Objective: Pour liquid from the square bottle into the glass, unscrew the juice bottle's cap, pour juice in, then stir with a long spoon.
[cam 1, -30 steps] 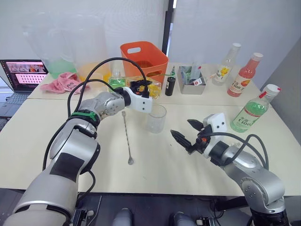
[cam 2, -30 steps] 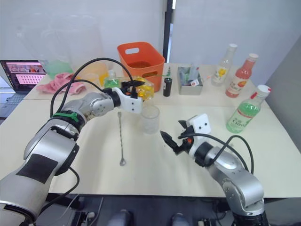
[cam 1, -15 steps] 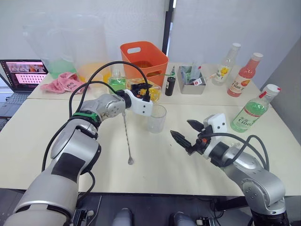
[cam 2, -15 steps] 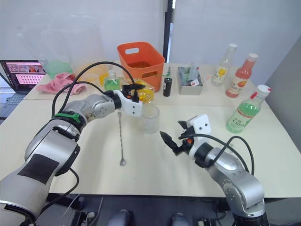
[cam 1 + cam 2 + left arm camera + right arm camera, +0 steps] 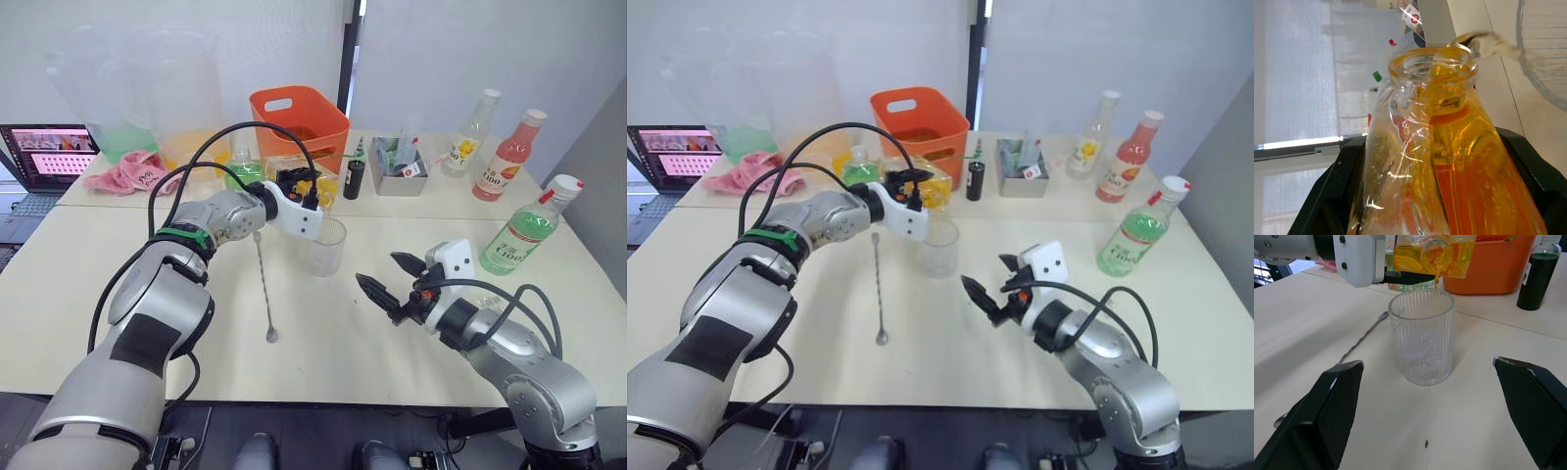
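My left gripper (image 5: 302, 192) is shut on the square bottle (image 5: 312, 186), which holds amber liquid. The bottle is tipped with its open mouth (image 5: 1432, 61) over the ribbed glass (image 5: 326, 245). A thin amber stream (image 5: 1436, 282) falls from the bottle (image 5: 1432, 253) into the glass (image 5: 1421, 335). The long spoon (image 5: 263, 279) lies flat on the table to the left of the glass. My right gripper (image 5: 380, 271) hovers open just right of the glass with nothing in it. A capped green bottle (image 5: 527, 235) stands at the far right; I cannot tell which bottle is the juice bottle.
Behind the glass stand an orange basket (image 5: 299, 117), a small dark bottle (image 5: 355, 179) and a grey caddy (image 5: 399, 166). Two more capped bottles (image 5: 505, 157) stand at the back right. A pink cloth (image 5: 132, 171) and a laptop (image 5: 44, 152) lie at the far left.
The left gripper has carried the square bottle a little to the right and tipped it further over the glass. The right gripper has stayed in place.
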### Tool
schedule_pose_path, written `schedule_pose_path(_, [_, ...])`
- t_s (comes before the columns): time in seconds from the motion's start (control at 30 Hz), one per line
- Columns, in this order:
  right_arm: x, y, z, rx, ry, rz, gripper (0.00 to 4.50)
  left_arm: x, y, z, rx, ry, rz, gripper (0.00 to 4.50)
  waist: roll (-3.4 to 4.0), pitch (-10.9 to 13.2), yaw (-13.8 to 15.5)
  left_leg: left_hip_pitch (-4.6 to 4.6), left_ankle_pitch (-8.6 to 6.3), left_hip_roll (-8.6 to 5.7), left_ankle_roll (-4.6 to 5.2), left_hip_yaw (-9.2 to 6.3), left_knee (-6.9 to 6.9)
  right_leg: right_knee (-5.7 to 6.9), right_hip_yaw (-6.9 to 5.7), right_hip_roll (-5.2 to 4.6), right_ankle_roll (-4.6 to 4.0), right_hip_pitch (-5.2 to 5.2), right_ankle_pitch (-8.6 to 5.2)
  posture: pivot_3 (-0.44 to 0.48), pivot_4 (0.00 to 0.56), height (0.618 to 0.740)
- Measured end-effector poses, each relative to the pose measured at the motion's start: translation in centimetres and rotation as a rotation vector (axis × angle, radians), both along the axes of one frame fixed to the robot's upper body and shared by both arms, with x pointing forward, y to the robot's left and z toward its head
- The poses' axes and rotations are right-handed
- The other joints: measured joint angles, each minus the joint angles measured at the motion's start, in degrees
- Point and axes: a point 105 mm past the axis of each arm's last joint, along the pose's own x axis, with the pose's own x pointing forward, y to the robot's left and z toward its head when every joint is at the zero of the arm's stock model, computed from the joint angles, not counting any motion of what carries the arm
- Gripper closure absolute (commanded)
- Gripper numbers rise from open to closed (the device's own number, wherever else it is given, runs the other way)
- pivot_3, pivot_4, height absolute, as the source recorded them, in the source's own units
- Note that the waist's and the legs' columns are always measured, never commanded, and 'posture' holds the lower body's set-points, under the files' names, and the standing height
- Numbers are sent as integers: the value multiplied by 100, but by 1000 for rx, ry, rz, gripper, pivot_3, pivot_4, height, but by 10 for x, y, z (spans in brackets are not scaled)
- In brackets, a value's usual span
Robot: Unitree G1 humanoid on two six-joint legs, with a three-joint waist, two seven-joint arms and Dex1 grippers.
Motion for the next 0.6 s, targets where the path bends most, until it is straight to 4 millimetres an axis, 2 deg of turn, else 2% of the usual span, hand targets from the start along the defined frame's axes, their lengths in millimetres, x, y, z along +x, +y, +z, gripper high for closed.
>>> schedule_pose_path(0.6, [0, 0, 1, 1, -2, -9, 0, 1, -4, 2, 30, -48, -3, 1686, 0, 0, 1, 0, 0, -1, 0, 0, 1, 0, 1, -1, 0, 0, 0, 0, 150, 739])
